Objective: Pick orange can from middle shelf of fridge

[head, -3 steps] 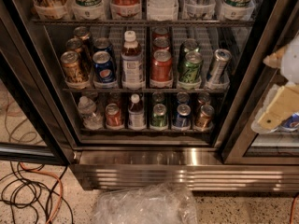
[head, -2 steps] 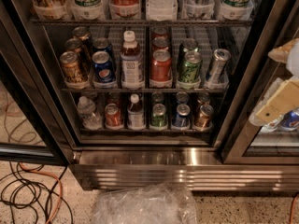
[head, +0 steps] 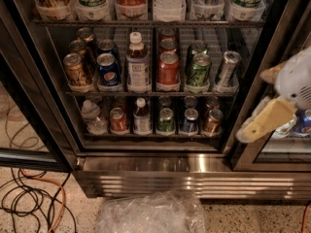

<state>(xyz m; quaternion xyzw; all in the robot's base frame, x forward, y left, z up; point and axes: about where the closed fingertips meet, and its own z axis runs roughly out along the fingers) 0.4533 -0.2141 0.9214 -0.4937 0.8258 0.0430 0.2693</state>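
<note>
The fridge [head: 146, 171] stands in front of me with its door open. On the middle shelf [head: 146, 94] the orange can [head: 77, 71] is the front can of the far-left lane, upright, with similar cans behind it. My gripper [head: 253, 105] hangs at the right, in front of the black door frame, well to the right of the orange can and slightly lower. Its tan fingers [head: 266, 120] are spread open and hold nothing.
Right of the orange can stand a blue Pepsi can [head: 108, 71], a white-capped bottle [head: 138, 64], a red can [head: 168, 69], a green can [head: 199, 70] and a silver can [head: 227, 67]. Crumpled clear plastic [head: 150, 212] and cables [head: 29, 198] lie on the floor.
My gripper has shifted a little to the left and downward along the right door frame. The cans have not moved.
</note>
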